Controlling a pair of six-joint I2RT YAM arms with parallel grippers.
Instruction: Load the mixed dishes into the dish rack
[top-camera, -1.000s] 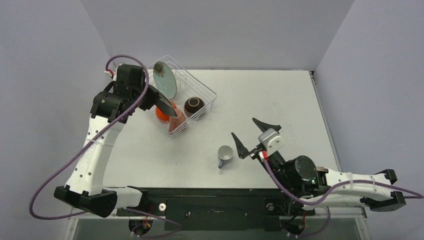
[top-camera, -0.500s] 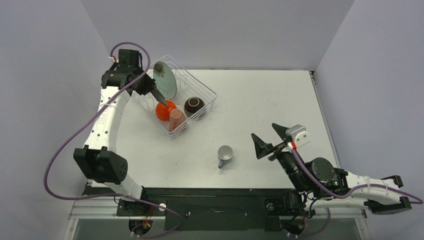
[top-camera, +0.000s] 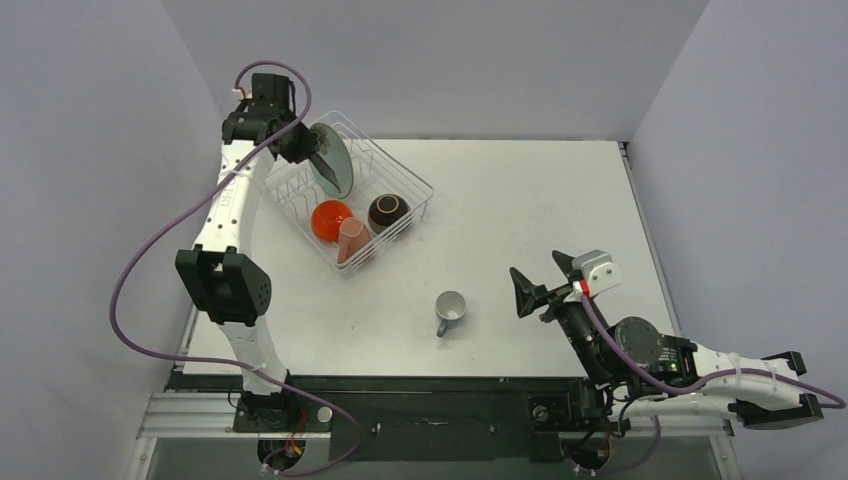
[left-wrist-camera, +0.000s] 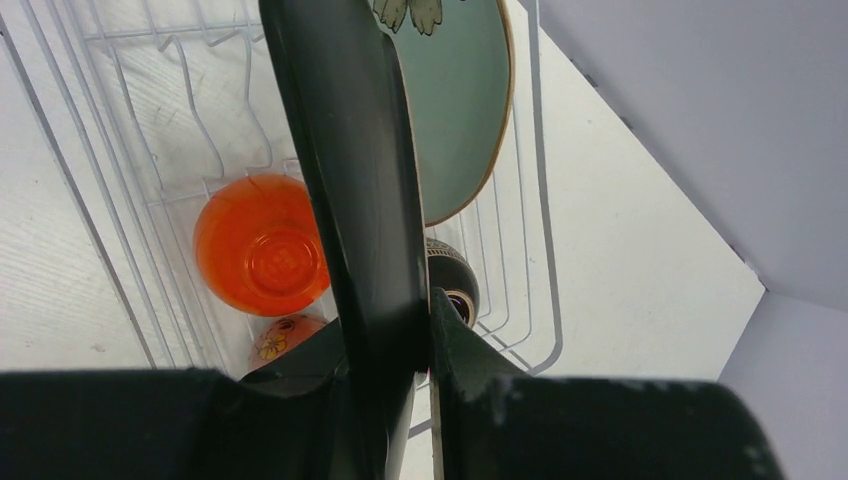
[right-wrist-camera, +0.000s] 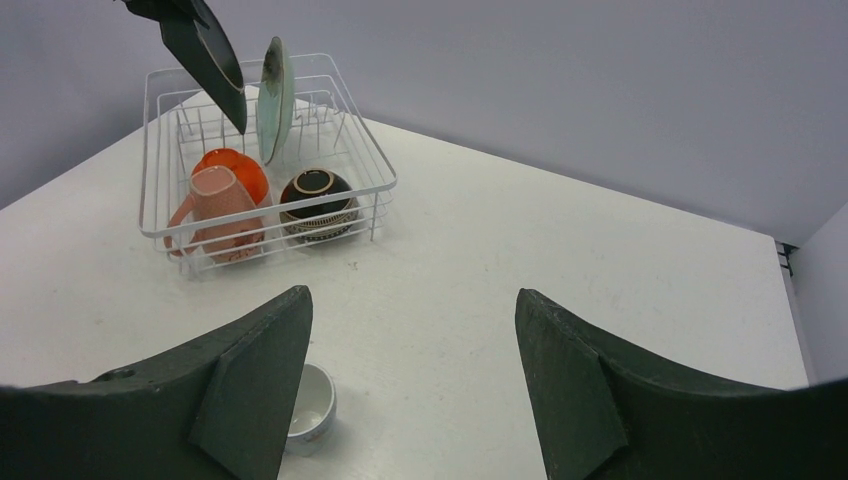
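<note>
Left arm has swung up & back over rack's far-left corner, left gripper (left-wrist-camera: 395, 340) clamped on dark-teal rounded-square plate (left-wrist-camera: 355, 150), hanging edge-down over dish rack (top-camera: 415, 190) dividers, parallel to & just beside round pale-teal plate (left-wrist-camera: 455, 110); right gripper (top-camera: 533, 261) jaws open, grey-blue mug (top-camera: 450, 312) to its left.

Left arm (top-camera: 232, 200), right arm (top-camera: 715, 362): white link shells, black joints, purple cable (top-camera: 112, 305) alongside. Right gripper (right-wrist-camera: 410, 295): black wedge fingers (right-wrist-camera: 250, 380).

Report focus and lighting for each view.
Top external: even soft light, no glare, sharp. Left wrist: the dark-teal plate fills the centre, close and blurred; the orange-red bowl behind is crisp. Right wrist: own jaws dark and soft in front, dish rack sharp.
</note>
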